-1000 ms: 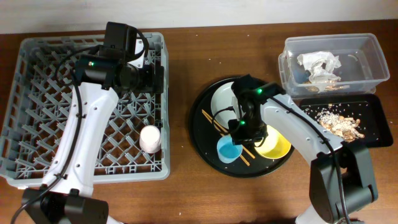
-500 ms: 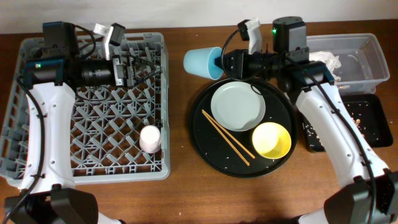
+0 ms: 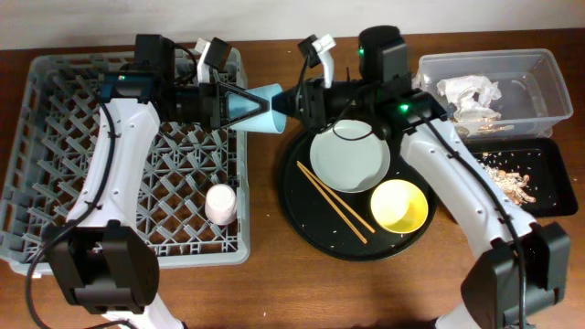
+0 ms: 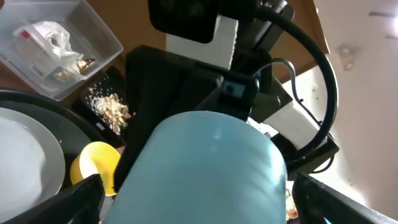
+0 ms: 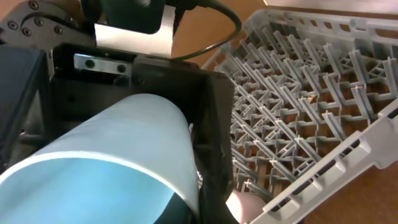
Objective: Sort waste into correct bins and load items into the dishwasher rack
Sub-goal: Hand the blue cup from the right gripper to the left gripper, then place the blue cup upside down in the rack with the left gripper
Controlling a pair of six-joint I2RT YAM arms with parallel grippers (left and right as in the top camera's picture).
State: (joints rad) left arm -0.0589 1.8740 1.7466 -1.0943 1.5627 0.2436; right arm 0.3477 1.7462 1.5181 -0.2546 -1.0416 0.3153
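— Since half a second ago the light blue plastic cup (image 3: 260, 108) has travelled left, from over the bare wood beside the large round black tray (image 3: 302, 215) to the far right edge of the big square grey pegged dishwasher rack (image 3: 55, 183). The left gripper (image 3: 239, 100) has swung right to meet it.

— Which arm has it?

— The right gripper (image 3: 291, 102) is clamped on its mouth end. The cup lies on its side in the air, base pointing left. The left gripper's fingers (image 4: 68, 202) are spread wide, one on each side of that base; I cannot tell whether they touch it.

— And the rest?

— A pale pink cup (image 3: 220, 203) stands upturned in the rack's near right part. On the round tray sit a pale grey round plate (image 3: 349, 155) at the far side, a small yellow bowl (image 3: 399, 206) near right, and thin wooden chopsticks (image 3: 334, 201) slanting left of the bowl. Far right, the clear rectangular plastic tub (image 3: 548, 82) holds crumpled white paper tissue (image 3: 468, 91). Just nearer, the shallow black rectangular tray (image 3: 559, 151) holds rice grains and brownish chunks (image 3: 507, 178).
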